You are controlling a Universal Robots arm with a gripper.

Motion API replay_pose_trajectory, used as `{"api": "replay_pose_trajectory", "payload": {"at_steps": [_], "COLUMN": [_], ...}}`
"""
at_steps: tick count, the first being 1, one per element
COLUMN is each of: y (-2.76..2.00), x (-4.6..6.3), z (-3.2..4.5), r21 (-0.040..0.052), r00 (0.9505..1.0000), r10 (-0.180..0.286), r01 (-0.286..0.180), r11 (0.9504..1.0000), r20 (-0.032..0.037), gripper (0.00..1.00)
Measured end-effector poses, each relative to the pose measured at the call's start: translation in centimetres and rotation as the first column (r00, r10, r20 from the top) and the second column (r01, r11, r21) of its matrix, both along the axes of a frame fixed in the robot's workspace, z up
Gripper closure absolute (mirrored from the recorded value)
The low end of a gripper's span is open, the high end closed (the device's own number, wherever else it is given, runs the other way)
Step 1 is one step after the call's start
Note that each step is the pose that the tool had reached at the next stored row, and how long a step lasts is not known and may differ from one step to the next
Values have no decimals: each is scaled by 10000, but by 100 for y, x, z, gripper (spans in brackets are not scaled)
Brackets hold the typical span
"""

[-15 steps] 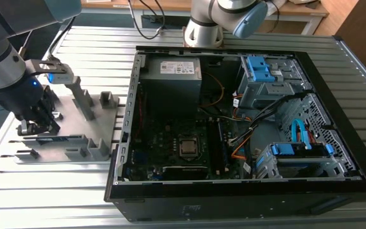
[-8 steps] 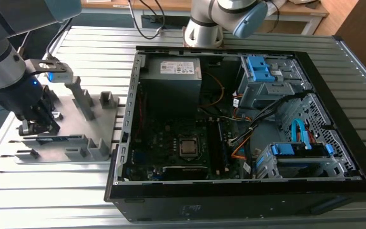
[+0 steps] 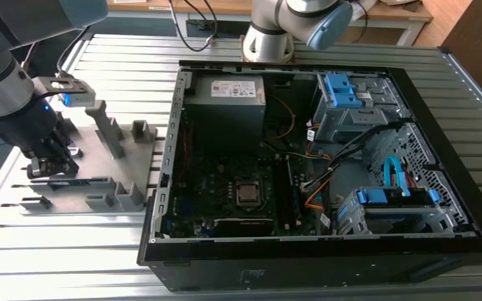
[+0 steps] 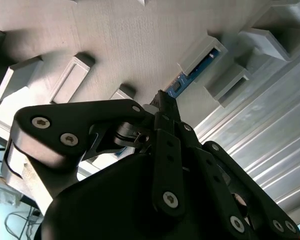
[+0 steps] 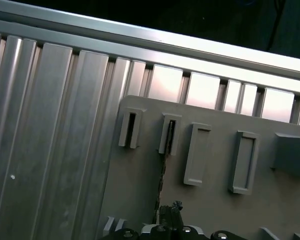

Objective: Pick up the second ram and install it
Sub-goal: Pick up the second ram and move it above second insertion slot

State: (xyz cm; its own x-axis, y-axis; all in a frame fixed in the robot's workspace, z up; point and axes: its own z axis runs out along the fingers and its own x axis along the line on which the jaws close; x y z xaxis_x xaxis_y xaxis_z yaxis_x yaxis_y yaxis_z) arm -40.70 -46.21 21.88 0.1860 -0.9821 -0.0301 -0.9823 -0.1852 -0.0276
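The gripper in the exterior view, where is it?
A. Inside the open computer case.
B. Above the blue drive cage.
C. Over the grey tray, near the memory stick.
C: the gripper hangs over the grey tray, close to the memory stick, outside the computer case.

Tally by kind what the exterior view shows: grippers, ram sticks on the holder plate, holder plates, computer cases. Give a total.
Gripper: 1
Ram stick on the plate: 1
Grey holder plate: 1
Open computer case: 1
Total: 4
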Motion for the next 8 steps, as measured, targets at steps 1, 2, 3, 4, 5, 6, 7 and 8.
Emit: {"api": "replay_pose_trajectory", "payload": {"at_steps": [1,2,3,4,5,6,7,8], "y": [0,0,0,0,0,0,0,0], "x": [0,0,0,0,0,0,0,0], "z": [0,0,0,0,0,0,0,0], "r21": [0,0,0,0,0,0,0,0], "r00": [10000,9999,9998,9996,9994,9992,9988,9985], "r10": [65,130,198,269,338,409,481,553], "r01": [-65,-130,-198,-269,-338,-409,-481,-553], "r11": [10000,9999,9998,9996,9994,9992,9988,9985], "r20": [0,0,0,0,0,0,0,0], "gripper": [90,90,90,90,90,90,90,90]}}
